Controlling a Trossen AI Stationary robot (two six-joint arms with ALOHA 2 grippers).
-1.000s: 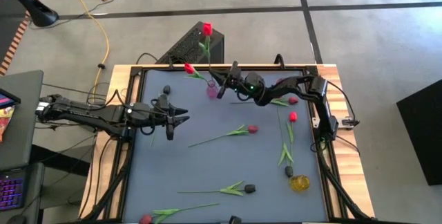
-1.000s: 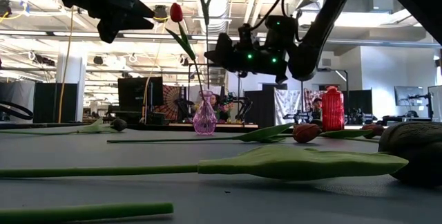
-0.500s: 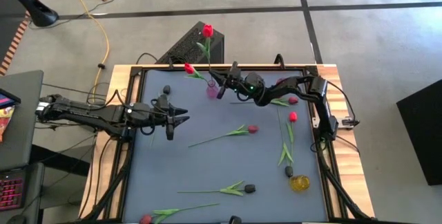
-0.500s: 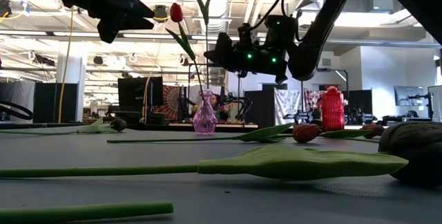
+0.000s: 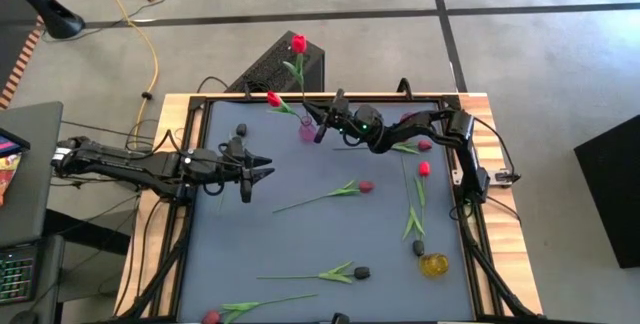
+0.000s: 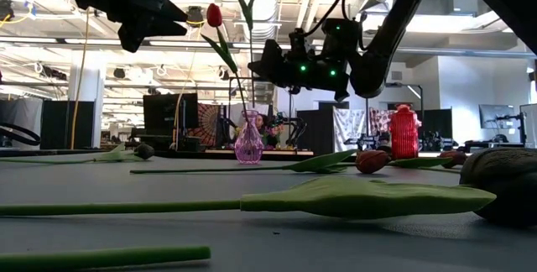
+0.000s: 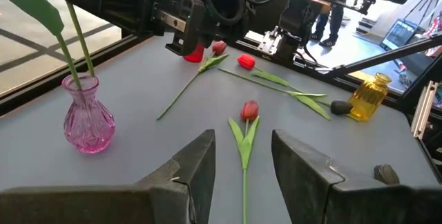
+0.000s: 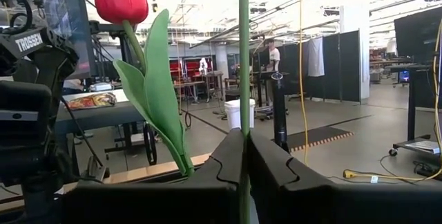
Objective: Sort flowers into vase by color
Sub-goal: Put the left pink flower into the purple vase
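Pink vase (image 5: 307,130) holds two red tulips (image 5: 298,43) — yellow vase (image 5: 434,264) none.

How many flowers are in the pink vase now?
2. Both stems stand in the pink vase: a tall red tulip, its stem pinched by the right gripper, and a shorter red tulip. None seems hidden.

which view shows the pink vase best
The left wrist view: the pink vase stands whole and near, two green stems in its neck. The low view shows it small and far off. The high view shows only a pink spot by the right gripper. The right wrist view misses it.
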